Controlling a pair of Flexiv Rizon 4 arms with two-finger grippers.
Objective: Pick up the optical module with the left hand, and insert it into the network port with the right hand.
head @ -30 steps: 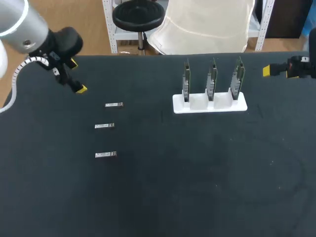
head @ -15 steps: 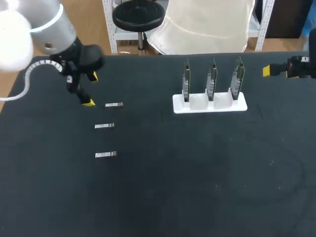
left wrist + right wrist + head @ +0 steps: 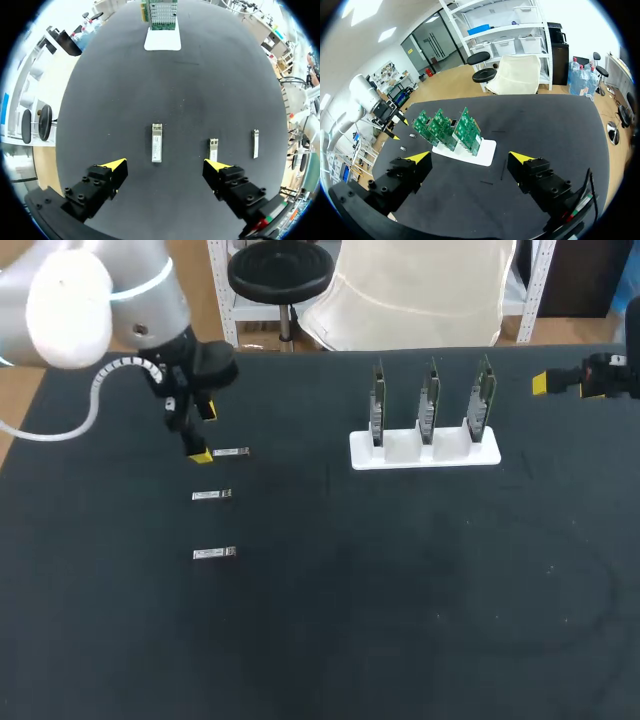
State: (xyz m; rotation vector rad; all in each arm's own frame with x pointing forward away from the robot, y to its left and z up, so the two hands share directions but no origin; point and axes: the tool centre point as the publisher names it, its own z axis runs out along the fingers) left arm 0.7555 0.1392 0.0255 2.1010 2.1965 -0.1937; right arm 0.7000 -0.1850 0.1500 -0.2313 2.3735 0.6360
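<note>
Three small silver optical modules lie in a column on the black table: the far one (image 3: 231, 452), the middle one (image 3: 211, 495) and the near one (image 3: 214, 553). My left gripper (image 3: 203, 432) hangs open just left of the far module, touching nothing. In the left wrist view that module (image 3: 157, 142) lies just ahead of the gap between the open fingers of the left gripper (image 3: 165, 166), with the other two (image 3: 213, 148) (image 3: 255, 143) off to one side. Three green network cards (image 3: 428, 398) stand upright in a white holder (image 3: 400, 454). My right gripper (image 3: 565, 382) stays open at the far right edge, empty.
In the right wrist view the green cards (image 3: 449, 127) and their white holder (image 3: 486, 149) stand ahead of the open right gripper (image 3: 470, 158), with my left arm (image 3: 370, 100) beyond them. A black mat (image 3: 400, 620) covers the table.
My left arm has swung in from the far left corner toward the far module, its gripper still open. The right arm has not moved.
</note>
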